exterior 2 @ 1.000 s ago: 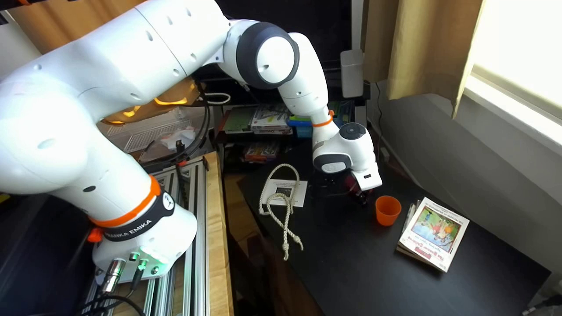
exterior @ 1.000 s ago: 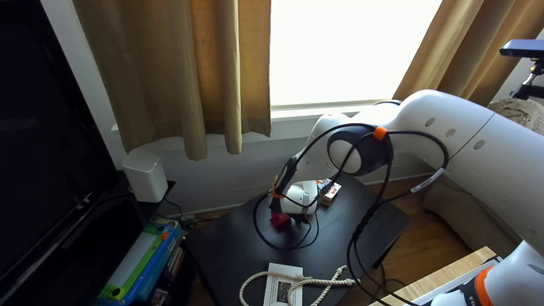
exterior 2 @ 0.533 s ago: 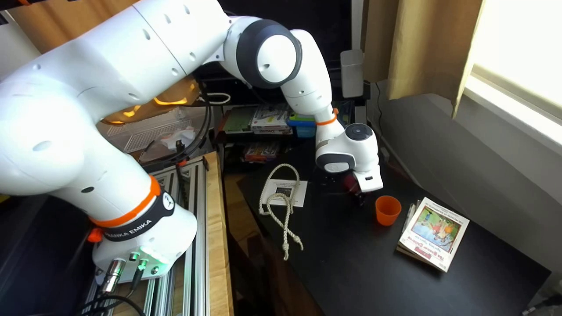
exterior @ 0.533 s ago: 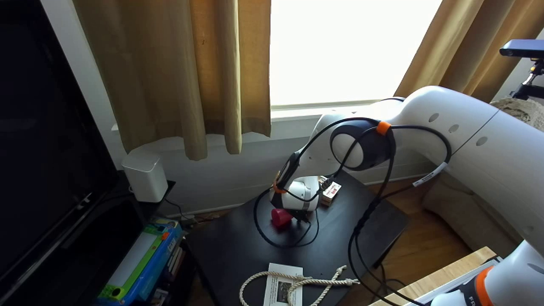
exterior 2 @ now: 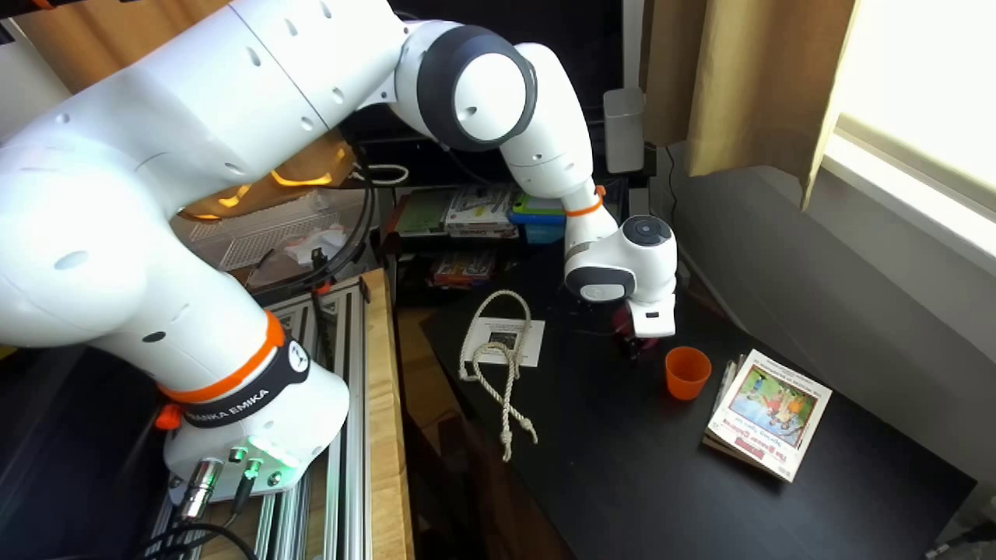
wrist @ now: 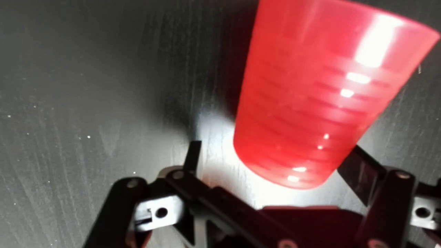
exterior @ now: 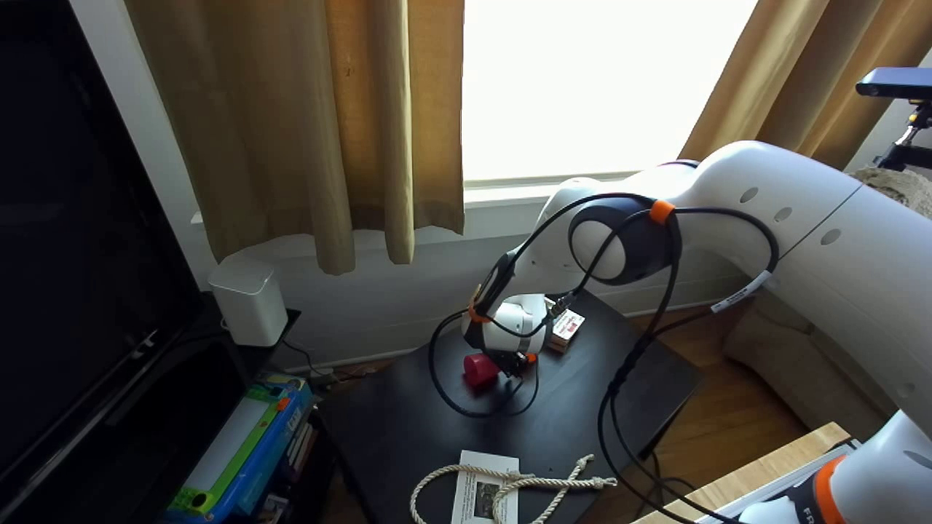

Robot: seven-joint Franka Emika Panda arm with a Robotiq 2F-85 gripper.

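A translucent red cup [wrist: 306, 93] lies on its side on the black table [wrist: 86, 103] in the wrist view. My gripper [wrist: 275, 151] is open about the cup's closed end. A gap shows between the left finger [wrist: 193, 155] and the cup. The right finger [wrist: 360, 175] is at the cup's edge, partly behind it; I cannot tell if they touch. In both exterior views the red cup [exterior: 479, 370] [exterior 2: 625, 320] is beside my gripper, partly covered by the hand. An orange cup [exterior 2: 687, 373] stands upright near the hand; only a sliver of it [exterior: 531, 357] shows beside the gripper.
A stack of books [exterior 2: 766, 416] [exterior: 566, 329] lies beyond the orange cup. A knotted rope [exterior 2: 510, 389] [exterior: 557, 484] lies over a white printed sheet [exterior 2: 531, 342] [exterior: 466, 502]. A white box-shaped device [exterior: 251, 302] stands by the television [exterior: 65, 218]. Curtains and a window are behind.
The arm has risen a little and the hand has lifted slightly, uncovering more of the red cup and a sliver of the orange cup. The red cup stays in about the same place.
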